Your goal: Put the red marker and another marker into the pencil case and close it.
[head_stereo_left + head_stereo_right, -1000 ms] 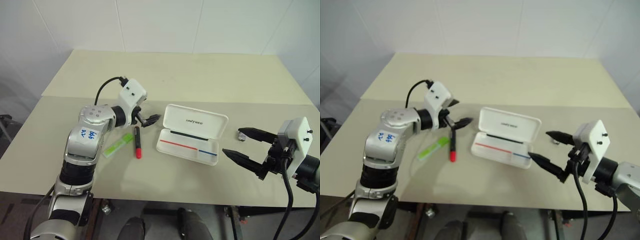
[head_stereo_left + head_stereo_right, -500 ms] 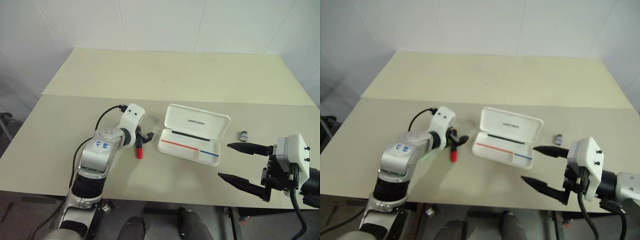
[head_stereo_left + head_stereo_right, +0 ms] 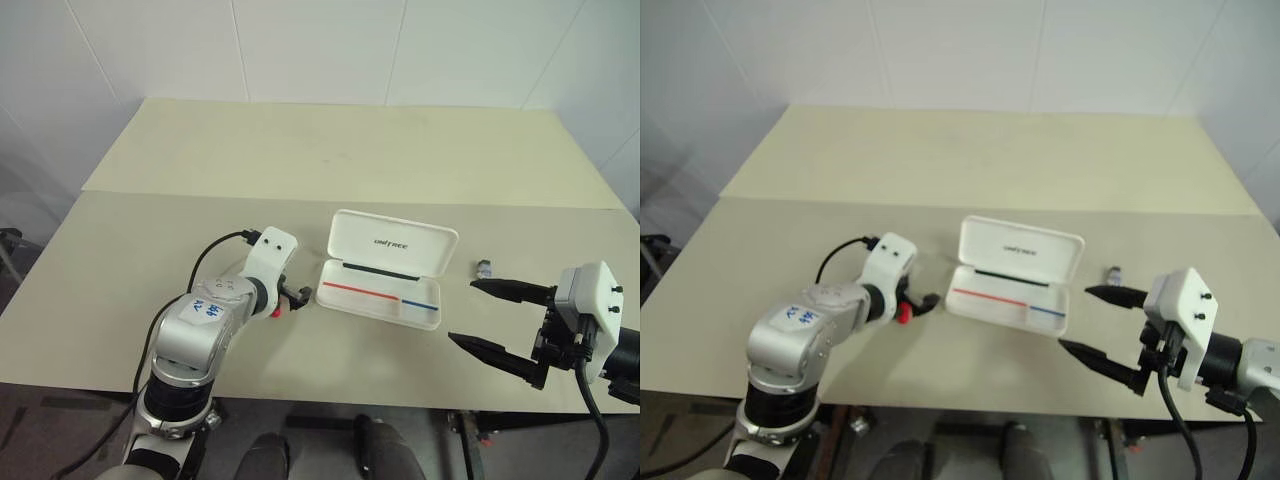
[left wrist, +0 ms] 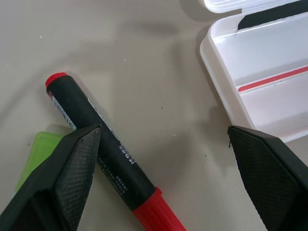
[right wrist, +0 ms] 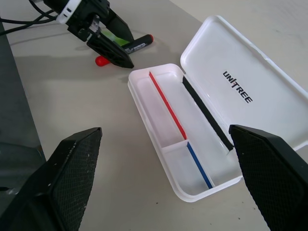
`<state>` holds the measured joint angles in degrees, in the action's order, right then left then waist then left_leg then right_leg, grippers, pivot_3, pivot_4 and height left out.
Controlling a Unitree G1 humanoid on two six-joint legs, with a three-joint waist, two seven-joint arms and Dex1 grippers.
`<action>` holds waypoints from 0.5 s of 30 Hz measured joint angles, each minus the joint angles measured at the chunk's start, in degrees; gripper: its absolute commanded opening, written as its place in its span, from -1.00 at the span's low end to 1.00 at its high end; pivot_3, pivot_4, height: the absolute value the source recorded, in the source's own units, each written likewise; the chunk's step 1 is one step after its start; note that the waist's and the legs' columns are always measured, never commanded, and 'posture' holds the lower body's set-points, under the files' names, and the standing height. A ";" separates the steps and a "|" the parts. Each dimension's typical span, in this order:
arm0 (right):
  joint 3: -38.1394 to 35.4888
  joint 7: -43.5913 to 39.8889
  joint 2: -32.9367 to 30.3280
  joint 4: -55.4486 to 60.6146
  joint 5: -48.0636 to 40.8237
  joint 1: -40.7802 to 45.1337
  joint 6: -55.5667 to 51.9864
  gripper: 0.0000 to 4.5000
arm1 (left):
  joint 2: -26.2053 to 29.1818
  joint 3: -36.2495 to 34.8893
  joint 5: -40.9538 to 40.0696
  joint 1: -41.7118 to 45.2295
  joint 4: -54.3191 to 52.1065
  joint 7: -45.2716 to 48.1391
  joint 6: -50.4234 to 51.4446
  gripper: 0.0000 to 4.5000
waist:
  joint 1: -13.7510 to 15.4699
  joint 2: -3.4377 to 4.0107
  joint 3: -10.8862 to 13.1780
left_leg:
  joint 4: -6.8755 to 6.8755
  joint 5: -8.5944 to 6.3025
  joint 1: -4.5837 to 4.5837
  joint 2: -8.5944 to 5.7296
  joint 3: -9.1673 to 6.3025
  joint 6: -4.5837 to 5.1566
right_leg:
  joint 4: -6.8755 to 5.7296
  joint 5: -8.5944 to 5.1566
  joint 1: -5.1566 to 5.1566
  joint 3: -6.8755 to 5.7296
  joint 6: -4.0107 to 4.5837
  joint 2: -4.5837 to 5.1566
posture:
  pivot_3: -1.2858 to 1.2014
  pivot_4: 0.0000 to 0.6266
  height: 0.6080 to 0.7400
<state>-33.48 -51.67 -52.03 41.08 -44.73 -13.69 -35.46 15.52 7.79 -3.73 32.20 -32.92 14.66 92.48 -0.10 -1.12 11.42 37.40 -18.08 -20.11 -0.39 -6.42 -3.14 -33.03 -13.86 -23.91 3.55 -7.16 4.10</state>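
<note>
The red marker, a black barrel with red ends, lies on the table left of the pencil case. Another marker, light green, lies right beside it. My left gripper is open and low over both, with one finger over the red marker's barrel and the green one's edge. From the head, only a red end peeks out under that gripper. The white case stands open with its lid tipped back. My right gripper hovers open just right of the case.
A small dark and silver object lies on the table right of the case, close to my right gripper's far finger. The table's front edge runs just below both grippers. A seam crosses the table behind the case.
My left gripper has dropped and drawn back over the two markers, tilting downward, and now covers most of them from the head. The right gripper stays open in about the same place.
</note>
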 measured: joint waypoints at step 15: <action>1.42 0.02 -0.03 -1.17 1.62 1.43 0.36 1.00 | 2.85 -0.04 -4.43 -3.62 0.10 -2.15 -0.16 0.99 | -0.01 0.00 0.00 | 0.00 0.00 0.00 0.00 0.00 -0.01 | -0.01 0.00 0.03 0.01 0.01 0.00 | 0.03 -0.52 1.00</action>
<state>-32.06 -51.64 -52.06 39.91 -43.11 -12.26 -35.11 18.37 7.75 -8.15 28.59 -32.82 12.50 92.33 -0.11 -1.12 11.42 37.40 -18.07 -20.10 -0.39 -6.42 -3.15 -33.04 -13.86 -23.88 3.56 -7.15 4.10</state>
